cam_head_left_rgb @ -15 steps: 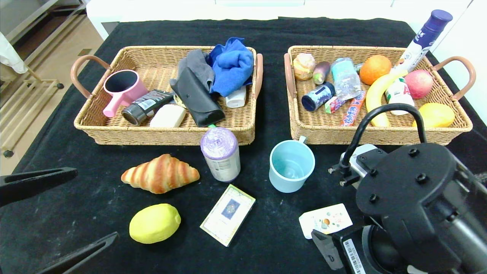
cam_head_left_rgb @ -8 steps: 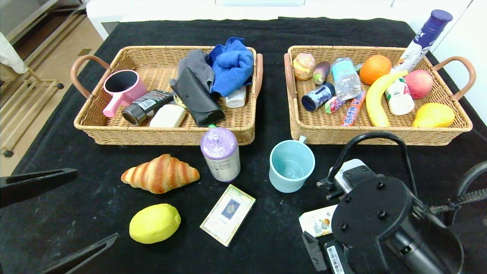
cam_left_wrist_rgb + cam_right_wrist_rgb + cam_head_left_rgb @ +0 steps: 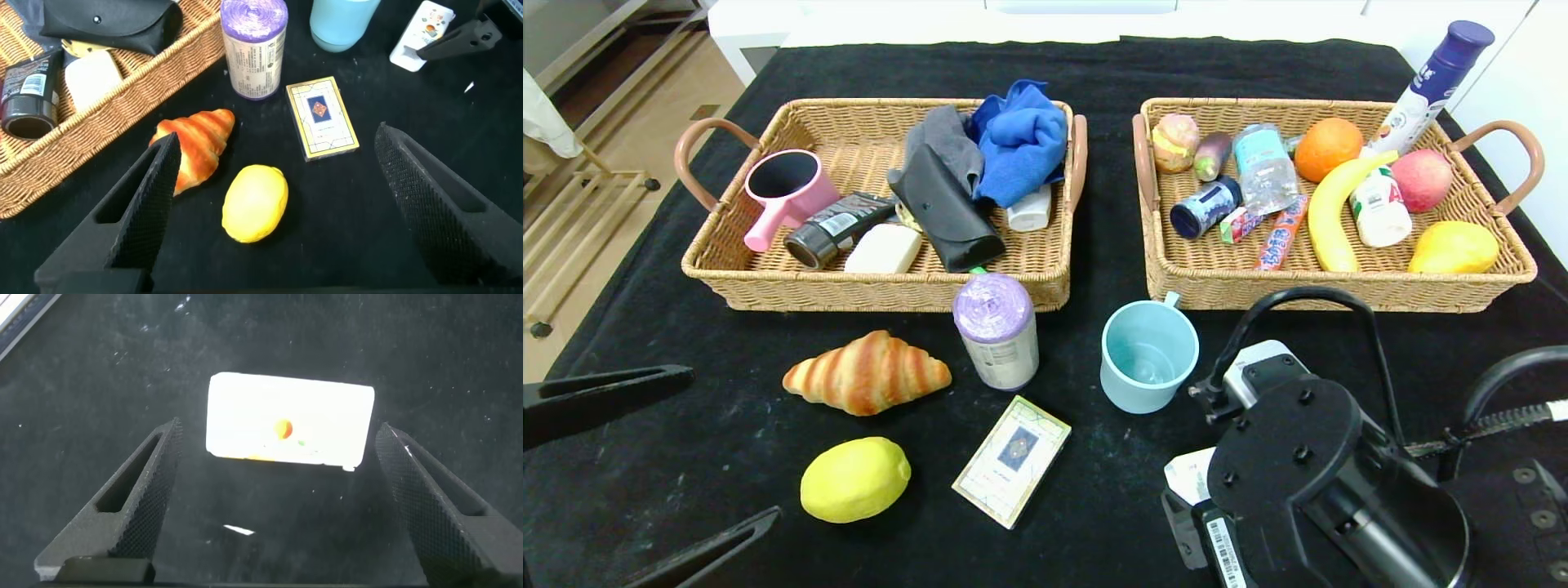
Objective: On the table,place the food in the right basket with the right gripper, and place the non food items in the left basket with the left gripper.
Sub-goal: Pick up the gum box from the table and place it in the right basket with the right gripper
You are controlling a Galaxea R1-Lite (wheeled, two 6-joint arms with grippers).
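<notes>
The small white carton [image 3: 290, 419] lies flat on the desk [image 3: 1094, 506] just near of the pale blue mug [image 3: 1148, 356], under the wide-spread right hand [image 3: 278, 498]; probably light and crushable, it suits a gentle pinch across its short sides.

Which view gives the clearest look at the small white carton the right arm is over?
The right wrist view: the carton lies whole between the open jaws. The head view shows only a corner beside the right arm; the left wrist view shows it small and far off.
</notes>
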